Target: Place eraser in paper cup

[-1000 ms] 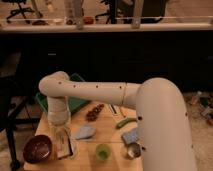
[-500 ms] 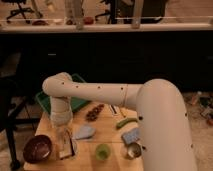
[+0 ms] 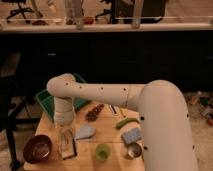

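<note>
The gripper (image 3: pixel 66 141) had been lowered slightly toward the table (image 3: pixel 107 136), apparently for the eraser (image 3: pixel 73 146); its finger state could not be told.

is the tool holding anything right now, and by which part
It cannot be told. The tool hangs low over the table's left side beside the maroon bowl, but whether it grips the eraser is not visible.

On the tabletop (image 3: pixel 107 129) there were one maroon bowl (image 3: pixel 37 148), one green cup (image 3: pixel 102 151), one metal cup (image 3: pixel 134 150), one blue-grey sponge (image 3: pixel 131 135), one green pod (image 3: pixel 127 122) and one green tray (image 3: pixel 49 102), with one hand (image 3: pixel 67 143) hanging low just beside the bowl.
</note>
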